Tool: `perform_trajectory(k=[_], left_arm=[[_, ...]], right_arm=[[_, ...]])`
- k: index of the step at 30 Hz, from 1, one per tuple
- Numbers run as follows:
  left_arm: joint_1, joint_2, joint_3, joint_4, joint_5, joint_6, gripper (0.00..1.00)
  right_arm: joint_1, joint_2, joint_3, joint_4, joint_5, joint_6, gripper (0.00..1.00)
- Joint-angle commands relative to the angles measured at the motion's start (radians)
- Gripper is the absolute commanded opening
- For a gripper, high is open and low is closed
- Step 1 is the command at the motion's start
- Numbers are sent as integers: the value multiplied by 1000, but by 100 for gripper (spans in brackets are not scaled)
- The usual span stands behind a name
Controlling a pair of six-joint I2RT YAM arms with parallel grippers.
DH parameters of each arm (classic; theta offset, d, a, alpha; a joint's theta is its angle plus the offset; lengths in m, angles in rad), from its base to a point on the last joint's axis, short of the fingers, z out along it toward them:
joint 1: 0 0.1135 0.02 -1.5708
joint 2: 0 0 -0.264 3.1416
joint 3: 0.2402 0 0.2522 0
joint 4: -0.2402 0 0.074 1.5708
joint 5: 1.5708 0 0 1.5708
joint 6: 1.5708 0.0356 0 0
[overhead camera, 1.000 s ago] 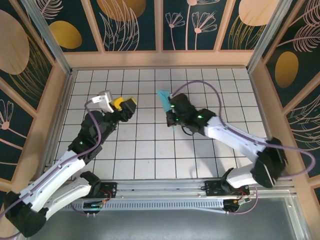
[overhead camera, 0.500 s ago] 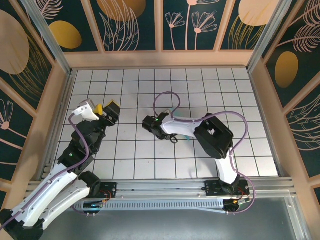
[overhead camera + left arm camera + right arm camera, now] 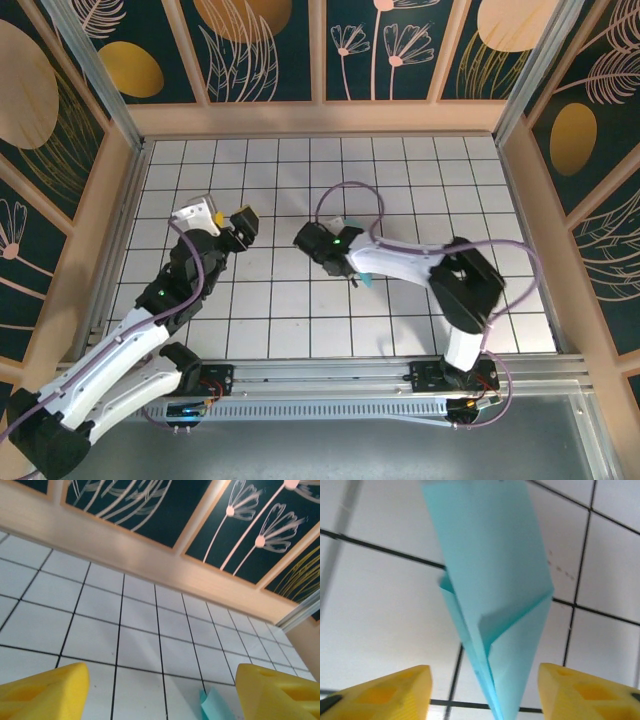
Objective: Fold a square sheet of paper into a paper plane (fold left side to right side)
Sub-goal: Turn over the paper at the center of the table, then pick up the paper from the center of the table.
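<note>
Right gripper spread; paper plane between its fingers, unpinched, over gridded table. Left gripper spread wide.

Bright, even light, faint shadows; the paper plane is softly blurred.

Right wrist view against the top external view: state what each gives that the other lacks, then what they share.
Right wrist: the paper plane's creased layers and pointed end, sitting between the right gripper's parted yellow fingers. Top external: both arms, the left gripper open, the patterned walls, and just a turquoise sliver of the plane beside the right forearm. Shared: turquoise paper over the white grid table.
</note>
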State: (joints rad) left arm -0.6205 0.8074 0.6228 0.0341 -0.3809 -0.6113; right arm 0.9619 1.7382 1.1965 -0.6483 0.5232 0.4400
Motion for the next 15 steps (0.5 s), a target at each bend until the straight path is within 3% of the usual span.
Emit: perform_trajectory(k=[1, 6, 15], left_arm=[[-3, 62, 6, 65, 65, -59, 77], [-4, 232, 1, 159, 195, -151, 76], [-4, 602, 82, 340, 492, -286, 68]], right_arm=[[-50, -154, -106, 222, -170, -33, 64], [-169, -375, -293, 410, -322, 15, 71], [-401, -706, -561, 552, -462, 137, 89]])
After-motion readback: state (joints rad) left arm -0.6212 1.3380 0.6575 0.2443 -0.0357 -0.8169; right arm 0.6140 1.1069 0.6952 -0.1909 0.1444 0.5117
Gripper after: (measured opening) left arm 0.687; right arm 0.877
